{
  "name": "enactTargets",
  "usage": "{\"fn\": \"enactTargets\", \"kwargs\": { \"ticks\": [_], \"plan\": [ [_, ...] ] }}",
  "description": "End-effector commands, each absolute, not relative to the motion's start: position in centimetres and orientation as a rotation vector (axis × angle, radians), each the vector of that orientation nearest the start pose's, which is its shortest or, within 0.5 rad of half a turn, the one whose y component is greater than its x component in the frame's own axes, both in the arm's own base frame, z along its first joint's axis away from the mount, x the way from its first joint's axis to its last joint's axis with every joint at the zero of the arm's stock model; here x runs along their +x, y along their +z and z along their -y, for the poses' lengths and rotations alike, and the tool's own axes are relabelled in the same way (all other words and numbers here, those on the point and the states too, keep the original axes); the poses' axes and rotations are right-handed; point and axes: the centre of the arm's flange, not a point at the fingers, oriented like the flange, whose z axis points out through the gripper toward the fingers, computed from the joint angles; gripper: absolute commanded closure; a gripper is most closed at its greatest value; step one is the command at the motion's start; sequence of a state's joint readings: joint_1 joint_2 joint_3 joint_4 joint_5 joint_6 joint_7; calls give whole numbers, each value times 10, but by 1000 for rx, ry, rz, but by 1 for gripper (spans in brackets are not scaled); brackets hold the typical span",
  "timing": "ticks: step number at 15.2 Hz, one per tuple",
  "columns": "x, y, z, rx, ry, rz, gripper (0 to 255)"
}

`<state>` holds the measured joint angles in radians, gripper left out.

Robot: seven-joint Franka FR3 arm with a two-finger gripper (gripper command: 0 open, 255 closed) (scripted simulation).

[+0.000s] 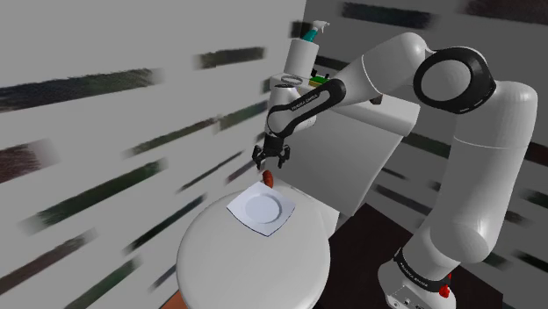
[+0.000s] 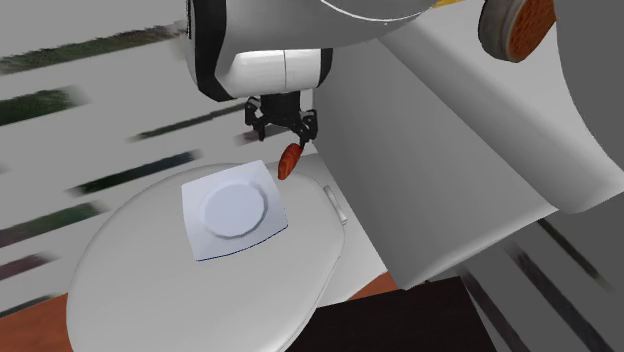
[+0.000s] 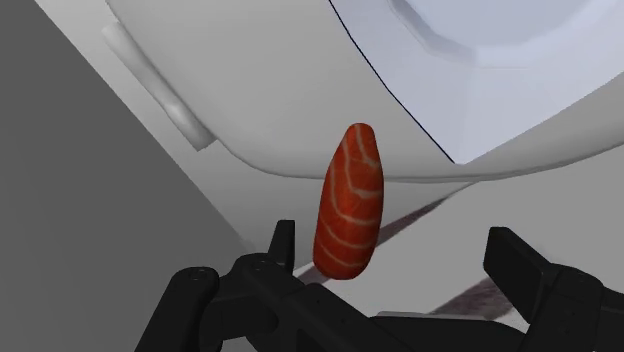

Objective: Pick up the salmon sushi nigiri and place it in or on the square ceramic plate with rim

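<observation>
The salmon nigiri (image 1: 269,180) is orange-red with pale stripes and stands on end, tilted, at the back edge of a white toilet lid (image 1: 255,263). It sits just off the far corner of the square white plate (image 1: 262,210). My black gripper (image 1: 273,162) hangs right above it, open. In the wrist view the nigiri (image 3: 350,200) lies between the spread fingers (image 3: 283,240), closer to one of them, and neither clasps it. The plate (image 3: 500,60) lies just beyond. From the second exterior view the nigiri (image 2: 288,161) leans under the gripper (image 2: 282,132), beside the plate (image 2: 235,211).
The toilet tank (image 1: 369,123) rises behind the lid, with a spray bottle (image 1: 303,53) and small items on top. A grey streaked wall stands at the shoulder view's left. The lid hinge (image 3: 160,90) is close to the nigiri. The arm's stand (image 1: 421,281) is at the lower right.
</observation>
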<state>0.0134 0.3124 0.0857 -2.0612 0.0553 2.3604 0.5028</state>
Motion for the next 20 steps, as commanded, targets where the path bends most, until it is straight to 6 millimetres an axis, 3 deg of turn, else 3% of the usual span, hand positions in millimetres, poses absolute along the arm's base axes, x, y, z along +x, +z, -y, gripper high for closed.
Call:
{"fn": "enactTargets", "kwargs": {
  "ticks": [1,8,15,16,20],
  "plan": [
    [595,261,-44,-3000,68,-732,0],
    [594,226,-46,-3000,68,-732,0],
    [594,226,-46,-3000,68,-732,0],
    [594,228,-45,-3000,68,-732,255],
    [590,223,-47,-3000,67,-732,255]
  ]
}}
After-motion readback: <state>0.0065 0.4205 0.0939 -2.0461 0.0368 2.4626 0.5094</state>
